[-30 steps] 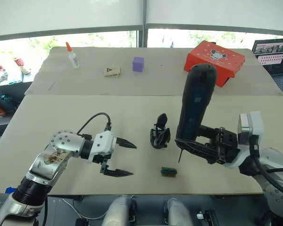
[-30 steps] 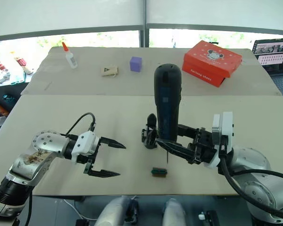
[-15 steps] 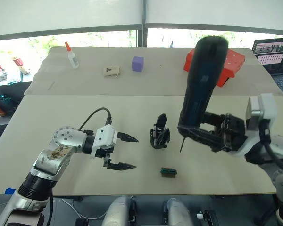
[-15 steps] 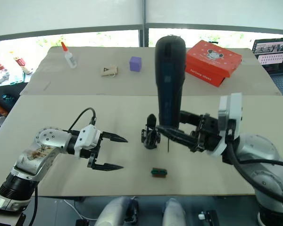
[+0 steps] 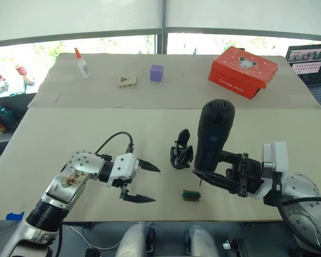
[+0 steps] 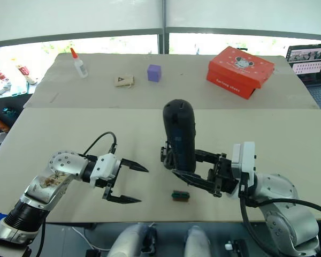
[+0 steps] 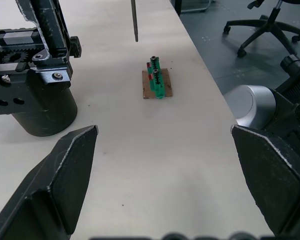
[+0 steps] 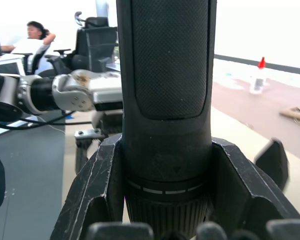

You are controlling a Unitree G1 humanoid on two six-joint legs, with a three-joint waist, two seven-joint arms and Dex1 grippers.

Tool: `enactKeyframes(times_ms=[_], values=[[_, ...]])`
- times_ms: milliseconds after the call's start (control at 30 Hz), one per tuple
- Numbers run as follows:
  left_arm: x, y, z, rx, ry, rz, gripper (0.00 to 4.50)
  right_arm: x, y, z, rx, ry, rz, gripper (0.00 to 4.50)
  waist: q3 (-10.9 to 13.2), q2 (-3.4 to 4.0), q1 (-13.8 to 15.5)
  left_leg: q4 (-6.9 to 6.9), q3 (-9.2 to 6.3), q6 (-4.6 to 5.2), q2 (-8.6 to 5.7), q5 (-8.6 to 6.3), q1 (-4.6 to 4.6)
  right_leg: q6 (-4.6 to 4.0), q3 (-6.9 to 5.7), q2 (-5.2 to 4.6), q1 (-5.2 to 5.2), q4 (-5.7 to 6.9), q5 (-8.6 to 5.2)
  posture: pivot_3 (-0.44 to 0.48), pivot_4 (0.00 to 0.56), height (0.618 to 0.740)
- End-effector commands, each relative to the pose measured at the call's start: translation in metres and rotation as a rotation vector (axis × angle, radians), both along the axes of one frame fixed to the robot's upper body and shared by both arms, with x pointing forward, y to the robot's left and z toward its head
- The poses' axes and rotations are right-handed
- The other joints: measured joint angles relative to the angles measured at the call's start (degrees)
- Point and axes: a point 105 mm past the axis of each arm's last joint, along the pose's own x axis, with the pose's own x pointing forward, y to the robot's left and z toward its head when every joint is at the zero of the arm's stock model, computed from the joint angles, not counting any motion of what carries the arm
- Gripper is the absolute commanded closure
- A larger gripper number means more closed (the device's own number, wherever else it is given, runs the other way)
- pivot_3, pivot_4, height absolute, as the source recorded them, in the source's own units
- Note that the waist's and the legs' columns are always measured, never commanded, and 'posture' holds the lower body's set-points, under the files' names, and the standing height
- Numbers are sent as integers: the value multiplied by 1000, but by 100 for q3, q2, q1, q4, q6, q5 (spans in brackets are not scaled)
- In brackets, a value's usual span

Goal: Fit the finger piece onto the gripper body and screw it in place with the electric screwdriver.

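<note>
Lowered since before, right end effector (image 5: 216,181) grips the electric screwdriver (image 5: 213,136) — left end effector (image 5: 147,183) gapes wide, empty.

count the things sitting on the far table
4: a glue bottle at its left end, a small tan tag, a purple cube mid-table, and a red box at right.

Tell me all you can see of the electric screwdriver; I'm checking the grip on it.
The electric screwdriver is a thick black cylinder with a textured grip, seemingly plastic. It stands nearly upright above the table, thin metal bit pointing down beside the gripper body. The right gripper clamps its lower end; nothing else touches it.
</note>
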Motion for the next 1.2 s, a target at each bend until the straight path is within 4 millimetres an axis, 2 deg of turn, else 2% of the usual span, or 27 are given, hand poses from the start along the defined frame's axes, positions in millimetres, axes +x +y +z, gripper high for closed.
enactKeyframes(times_ms=[33,333,500,700,933,1200], values=[[-2,-5,8,-33,-44,-22,0,-9,0,14,34,-82,-6,2560,0,0,-1,0,0,0,0,0,0,0,1,0,0,0,0,0,150,740],[-6,1,-9,-50,-82,19,0,-27,9,13,59,-59,-18,2560,-1,-1,-7,0,-2,0,2,0,1,0,0,0,2,0,0,0,150,740],[-2,-4,-10,-66,-82,23,0,-25,9,11,67,-47,-34,2560,-1,-1,-2,1,-2,0,1,0,3,0,3,-1,2,0,0,0,150,740],[-8,-10,-15,-58,-71,-34,0,-24,9,9,70,-45,-35,2560,-1,-1,-11,0,-1,0,1,0,3,0,2,-1,1,0,0,0,150,740],[-7,-24,-21,-79,-47,-23,0,-26,9,6,70,-40,-31,2560,-2,-2,3,1,-1,0,0,0,3,0,2,-1,3,0,0,0,150,740],[-4,-27,-22,-85,-41,-15,0,-22,8,6,69,-51,-39,2560,-2,-3,2,1,-2,0,1,0,3,0,2,-1,2,1,0,0,150,740]])
